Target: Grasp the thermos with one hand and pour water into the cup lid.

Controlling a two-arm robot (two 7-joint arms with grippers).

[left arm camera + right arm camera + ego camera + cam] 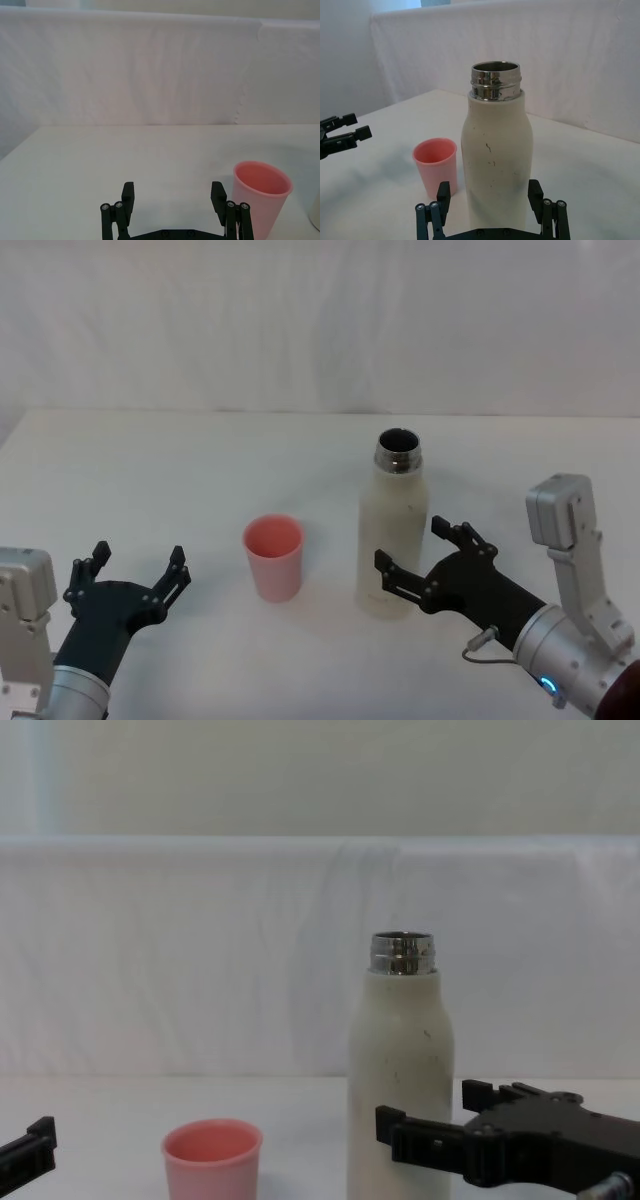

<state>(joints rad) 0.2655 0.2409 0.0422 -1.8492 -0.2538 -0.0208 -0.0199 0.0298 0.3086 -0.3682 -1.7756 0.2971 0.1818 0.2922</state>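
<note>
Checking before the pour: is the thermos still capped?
No. The thermos stands upright with its steel neck open and no cap on it.

head cam looks down from above, chest cam low and level, wrist cams close behind fingers; all share the cup lid (273, 555).

On the white table (150, 470) stand one thermos (396, 540) and one cup lid (273, 556) (both upright), with two grippers, the left gripper (135, 575) and the right gripper (418, 558).
</note>
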